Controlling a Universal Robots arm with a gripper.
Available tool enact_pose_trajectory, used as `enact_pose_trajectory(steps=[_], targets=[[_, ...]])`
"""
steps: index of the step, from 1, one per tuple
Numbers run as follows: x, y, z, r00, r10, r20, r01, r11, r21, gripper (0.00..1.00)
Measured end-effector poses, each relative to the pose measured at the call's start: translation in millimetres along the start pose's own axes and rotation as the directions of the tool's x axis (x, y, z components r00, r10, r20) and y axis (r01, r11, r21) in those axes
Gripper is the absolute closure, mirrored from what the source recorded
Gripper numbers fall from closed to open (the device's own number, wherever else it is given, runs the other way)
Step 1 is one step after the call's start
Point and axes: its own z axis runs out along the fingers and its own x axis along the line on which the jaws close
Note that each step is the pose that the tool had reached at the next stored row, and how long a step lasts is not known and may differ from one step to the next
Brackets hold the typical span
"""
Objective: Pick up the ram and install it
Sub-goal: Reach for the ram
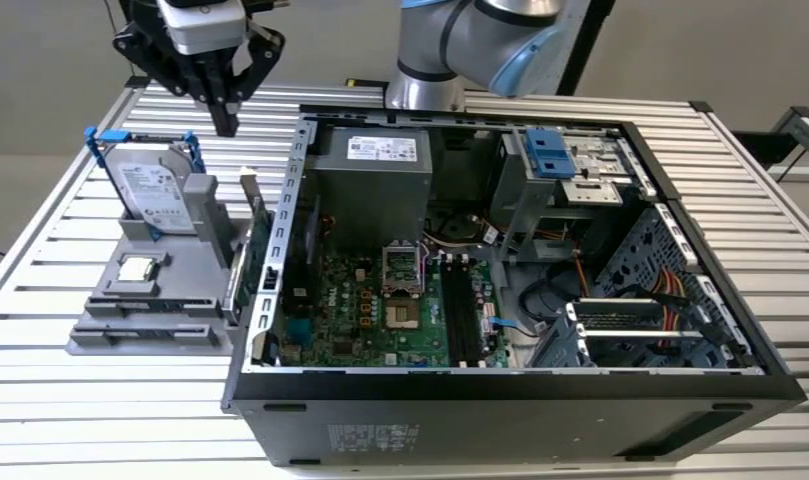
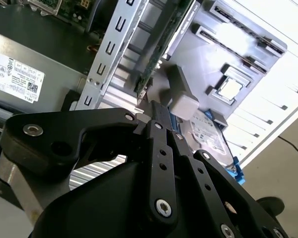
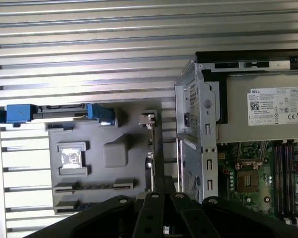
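Note:
The ram [image 1: 248, 225] is the thin sticks in the two long slots at the front of the grey holder [image 1: 151, 305]. It appears edge-on in the first wrist view [image 3: 151, 144] and as dark strips in the second wrist view [image 2: 164, 42]. My gripper [image 1: 227, 125] hangs above the holder, clear of the ram. Its black fingers point down and meet at the tips, shut on nothing, as both wrist views [image 2: 156, 106] [image 3: 161, 187] also show. Dark memory slots [image 1: 460, 310] lie on the motherboard inside the case.
A silver hard drive in a blue frame [image 1: 157, 195] stands upright on the holder, and a small square silver chip [image 1: 137, 268] lies flat in front of it. The case's metal side wall [image 1: 291, 200] rises right beside an expansion card on the holder. Everything rests on a slatted metal table [image 1: 57, 400].

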Motion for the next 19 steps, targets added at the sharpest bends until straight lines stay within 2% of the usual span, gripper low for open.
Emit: enact_pose_trajectory(steps=[19], targets=[[18.1, -1.3, -0.4, 1.0000, 0.000, 0.0000, 0.000, 1.0000, 0.0000, 1.00]])
